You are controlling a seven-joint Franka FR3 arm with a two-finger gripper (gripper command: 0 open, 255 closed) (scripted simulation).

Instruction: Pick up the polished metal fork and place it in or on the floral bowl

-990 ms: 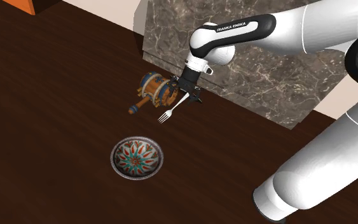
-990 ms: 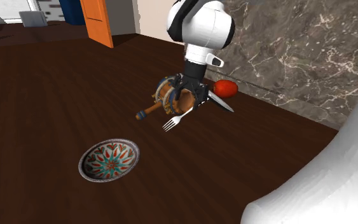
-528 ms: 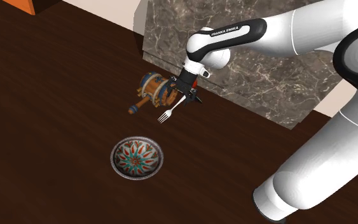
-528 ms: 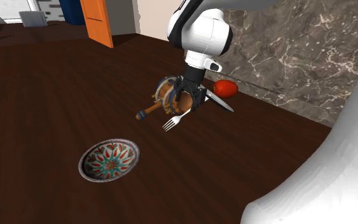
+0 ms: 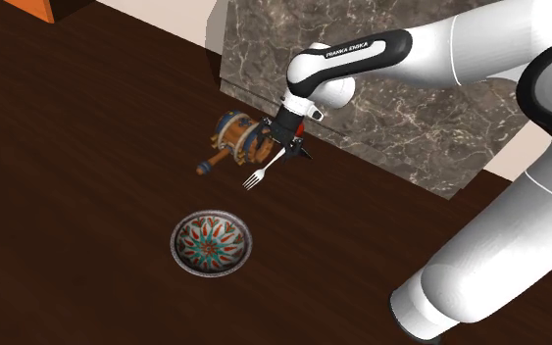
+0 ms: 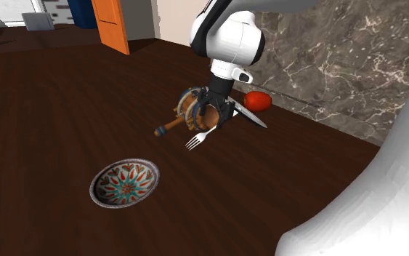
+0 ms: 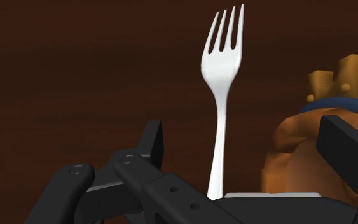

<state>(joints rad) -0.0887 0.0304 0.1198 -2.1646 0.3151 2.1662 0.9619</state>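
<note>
The all-black two-finger gripper (image 5: 289, 145) is down at the handle end of the pale, silvery polished fork (image 5: 263, 169), which lies on the dark brown wooden floor (image 5: 87, 147). In the shoulder view the tines point toward seven o'clock, away from the gripper. In the wrist view the gripper (image 7: 244, 135) is spread wide: the fork (image 7: 224, 70) runs up between the two black fingers (image 7: 152, 141), and a gap shows on each side of the slim handle, so nothing is clasped.

The round bowl with a red, teal and white floral pattern and a grey rim (image 5: 212, 242) sits apart from the fork, at about seven o'clock from its tines in the shoulder view. The second exterior view puts the bowl (image 6: 125, 182) at about eight o'clock from the fork (image 6: 202, 137).

An orange-brown barrel-shaped object with blue bands and a short handle (image 5: 234, 142) lies just beside the gripper, at nine o'clock from it in the shoulder view. At two o'clock from the gripper (image 6: 218, 115) in the second exterior view lies a red rounded object (image 6: 258, 100), close to the grey veined marble block (image 6: 341, 58).
</note>
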